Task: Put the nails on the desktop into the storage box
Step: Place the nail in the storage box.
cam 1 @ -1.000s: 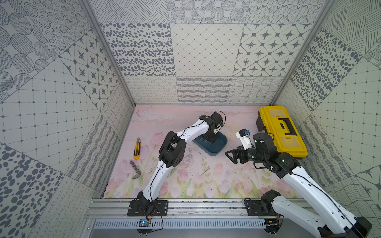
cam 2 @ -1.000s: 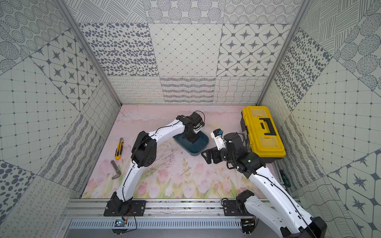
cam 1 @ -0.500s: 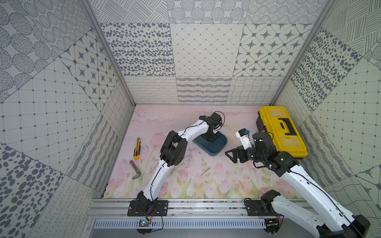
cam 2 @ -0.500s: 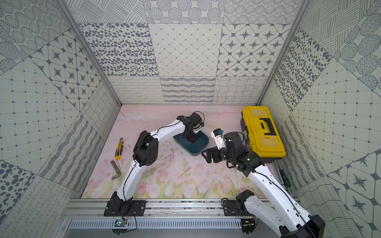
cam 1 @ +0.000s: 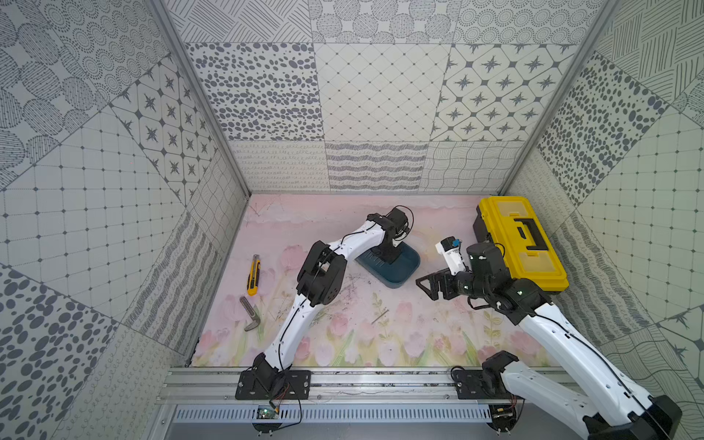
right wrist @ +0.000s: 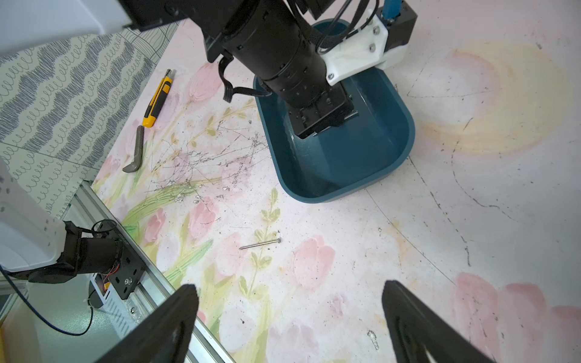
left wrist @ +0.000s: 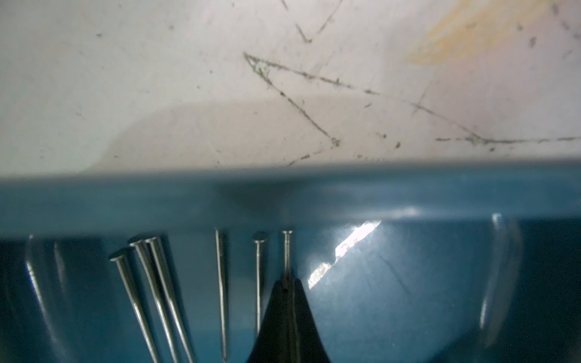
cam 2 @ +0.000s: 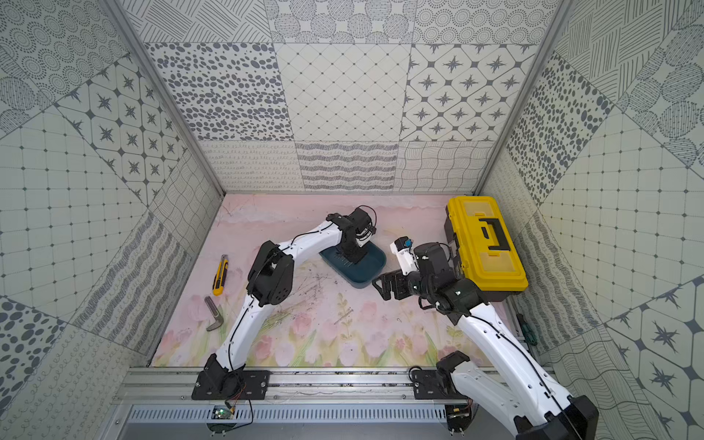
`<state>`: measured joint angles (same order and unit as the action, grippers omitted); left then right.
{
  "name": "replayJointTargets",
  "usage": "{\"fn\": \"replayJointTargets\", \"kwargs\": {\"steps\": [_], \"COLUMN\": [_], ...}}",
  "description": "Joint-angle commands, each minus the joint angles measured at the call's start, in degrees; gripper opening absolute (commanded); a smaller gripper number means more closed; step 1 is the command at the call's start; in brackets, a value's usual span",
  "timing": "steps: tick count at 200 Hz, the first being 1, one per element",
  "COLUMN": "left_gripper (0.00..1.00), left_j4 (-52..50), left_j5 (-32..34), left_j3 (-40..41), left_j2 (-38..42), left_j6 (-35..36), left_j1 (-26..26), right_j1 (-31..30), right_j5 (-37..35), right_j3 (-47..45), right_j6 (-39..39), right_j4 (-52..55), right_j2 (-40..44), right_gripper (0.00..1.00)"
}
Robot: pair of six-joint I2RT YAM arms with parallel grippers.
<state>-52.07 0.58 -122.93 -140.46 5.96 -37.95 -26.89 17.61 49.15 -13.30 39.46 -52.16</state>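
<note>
The teal storage box [cam 1: 400,272] [cam 2: 365,274] stands mid-desktop. My left gripper [cam 1: 388,257] [left wrist: 286,281] reaches down inside it, shut on a thin nail [left wrist: 286,251] whose head points at the box wall [left wrist: 408,195]. Several more nails [left wrist: 221,283] lie side by side on the box floor. One nail [cam 1: 380,316] [right wrist: 260,244] lies on the tulip-printed desktop [cam 1: 419,335], in front of the box. My right gripper [cam 1: 426,285] [right wrist: 289,289] hovers open to the right of the box, above the desktop, with nothing between its fingers.
A yellow utility knife [cam 1: 253,275] and a grey bent metal tool [cam 1: 249,314] lie at the left. The yellow toolbox [cam 1: 520,244] stands at the back right, close behind my right arm. An aluminium rail [cam 1: 362,381] runs along the front edge.
</note>
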Motion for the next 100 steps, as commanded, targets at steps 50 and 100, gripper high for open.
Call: {"fn": "replayJointTargets", "kwargs": {"steps": [50,100], "left_gripper": [0.0,0.1], "left_j4": [-2.6,-2.3], "left_j5": [0.1,-0.2], "left_j3": [-0.7,-0.1], "left_j2": [-0.4,0.2], "left_j6": [1.7,1.7], "left_j1": [0.3,0.2], "right_j1": [0.5,0.8], "right_j5": [1.0,1.2], "right_j3": [-0.5,-0.5], "right_j6": [-0.1,-0.1], "right_j4": [-2.7,-2.7], "right_j2": [-0.2,-0.1], "right_gripper": [0.97,0.97]}}
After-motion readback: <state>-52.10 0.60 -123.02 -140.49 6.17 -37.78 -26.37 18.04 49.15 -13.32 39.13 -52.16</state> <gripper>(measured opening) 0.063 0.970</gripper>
